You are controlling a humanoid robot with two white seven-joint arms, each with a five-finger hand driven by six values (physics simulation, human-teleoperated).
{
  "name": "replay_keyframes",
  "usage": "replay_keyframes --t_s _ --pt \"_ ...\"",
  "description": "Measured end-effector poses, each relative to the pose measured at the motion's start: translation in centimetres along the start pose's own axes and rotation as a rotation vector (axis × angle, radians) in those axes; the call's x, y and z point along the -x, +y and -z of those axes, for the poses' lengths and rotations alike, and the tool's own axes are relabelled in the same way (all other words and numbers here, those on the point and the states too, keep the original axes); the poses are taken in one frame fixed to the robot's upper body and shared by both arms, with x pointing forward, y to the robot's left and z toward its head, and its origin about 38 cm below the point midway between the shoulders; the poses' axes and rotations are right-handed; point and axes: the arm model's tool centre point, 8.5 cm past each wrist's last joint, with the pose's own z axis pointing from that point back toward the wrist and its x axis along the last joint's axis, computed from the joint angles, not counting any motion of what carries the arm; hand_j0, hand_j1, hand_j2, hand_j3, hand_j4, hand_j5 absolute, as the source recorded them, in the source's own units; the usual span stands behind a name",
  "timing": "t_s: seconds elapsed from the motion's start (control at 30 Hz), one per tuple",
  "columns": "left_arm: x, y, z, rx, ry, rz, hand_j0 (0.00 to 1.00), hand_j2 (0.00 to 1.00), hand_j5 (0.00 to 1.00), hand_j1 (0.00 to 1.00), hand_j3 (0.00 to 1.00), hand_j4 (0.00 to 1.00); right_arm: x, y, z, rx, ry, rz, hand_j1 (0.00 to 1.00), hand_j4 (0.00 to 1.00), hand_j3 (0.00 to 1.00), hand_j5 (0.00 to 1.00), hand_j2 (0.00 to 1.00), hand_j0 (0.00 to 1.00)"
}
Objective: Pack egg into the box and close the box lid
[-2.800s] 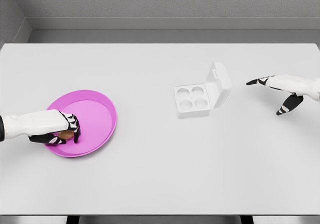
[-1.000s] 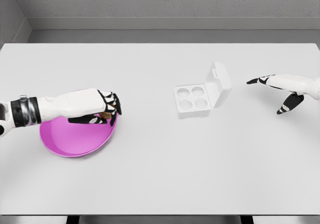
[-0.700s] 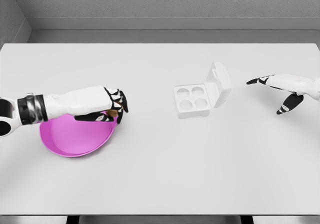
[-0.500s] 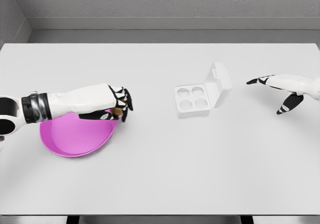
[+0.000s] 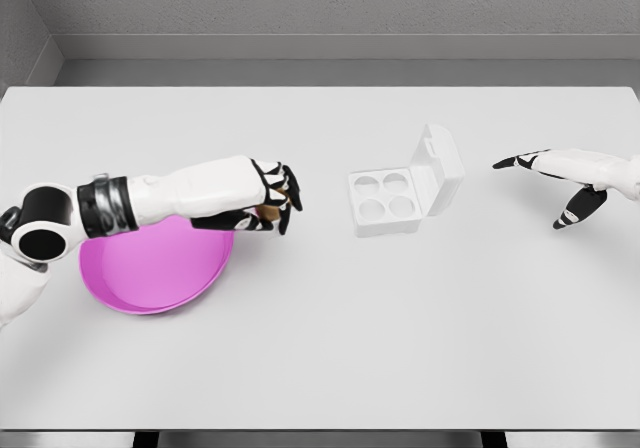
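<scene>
Left robot hand [image 5: 272, 200] was curled around the egg [image 5: 268, 211], of which only a brown sliver showed between the fingers. Hand and egg were above the white bench [image 5: 320, 348], just right of the pink plate [image 5: 150, 273] and left of the box [image 5: 400, 193], clear of both. Box sat open, lid [image 5: 440, 168] tilted up on its right side, four round cells showing. Right robot hand [image 5: 560, 183] was above the bench well to the right of the box, fingers spread and holding nothing.
</scene>
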Motion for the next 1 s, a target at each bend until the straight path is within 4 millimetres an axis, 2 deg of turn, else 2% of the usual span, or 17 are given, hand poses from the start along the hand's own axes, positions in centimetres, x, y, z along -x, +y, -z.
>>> replay_keyframes --t_s 0.17,0.37,0.5,0.8,0.9,1.0 --pt "-0.4 0.5 1.8 -0.033 -0.032 -0.001 0.35 0.35 0.35 0.35 0.35 0.35 0.0 0.0 0.0 0.0 0.0 0.0 1.0 1.0 1.0 1.0 1.0 1.0" --pt "-0.7 0.1 4.3 -0.077 -0.067 -0.05 0.34 0.34 0.34 0.34 0.34 0.34 0.0 0.0 0.0 0.0 0.0 0.001 1.0 1.0 1.0 1.0 1.0 1.0" --pt "-0.8 1.4 5.8 -0.103 -0.093 -0.044 0.33 0.33 0.33 0.33 0.33 0.33 0.0 0.0 0.0 0.0 0.0 0.001 1.0 1.0 1.0 1.0 1.0 1.0" --pt "-0.4 2.0 9.5 -0.125 -0.118 -0.08 0.33 0.33 0.33 0.33 0.33 0.33 0.0 0.0 0.0 0.0 0.0 0.002 1.0 1.0 1.0 1.0 1.0 1.0" --pt "-0.3 0.8 10.8 -0.109 -0.121 -0.117 0.33 0.33 0.33 0.33 0.33 0.33 0.0 0.0 0.0 0.0 0.0 0.002 1.0 1.0 1.0 1.0 1.0 1.0" --pt "0.1 1.3 11.6 -0.113 -0.124 -0.13 0.33 0.33 0.33 0.33 0.33 0.33 0.0 0.0 0.0 0.0 0.001 0.002 1.0 1.0 1.0 1.0 1.0 1.0"
